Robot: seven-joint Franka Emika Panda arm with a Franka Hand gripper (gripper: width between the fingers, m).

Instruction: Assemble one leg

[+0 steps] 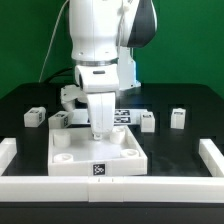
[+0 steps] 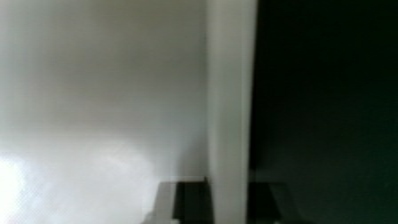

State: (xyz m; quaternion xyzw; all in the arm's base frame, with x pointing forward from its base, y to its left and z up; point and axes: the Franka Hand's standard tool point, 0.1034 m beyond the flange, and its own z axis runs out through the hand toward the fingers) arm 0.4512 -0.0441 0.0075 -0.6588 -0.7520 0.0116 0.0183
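Four small white legs with marker tags stand in a row behind the large white square tray-like piece (image 1: 68, 158): two on the exterior view's left (image 1: 35, 117) (image 1: 58, 120) and two on its right (image 1: 147, 121) (image 1: 179, 117). My gripper (image 1: 100, 134) is lowered onto the far rim of the tray-like piece and is away from every leg. In the wrist view my gripper (image 2: 226, 202) has a dark finger (image 2: 189, 202) on each side of the white rim (image 2: 228, 100), closed against it. No leg shows in the wrist view.
The marker board (image 1: 124, 115) lies behind the tray-like piece, partly hidden by the arm. A white fence borders the table on the left (image 1: 8, 155), on the right (image 1: 212, 155) and along the front (image 1: 150, 186). The tabletop is black.
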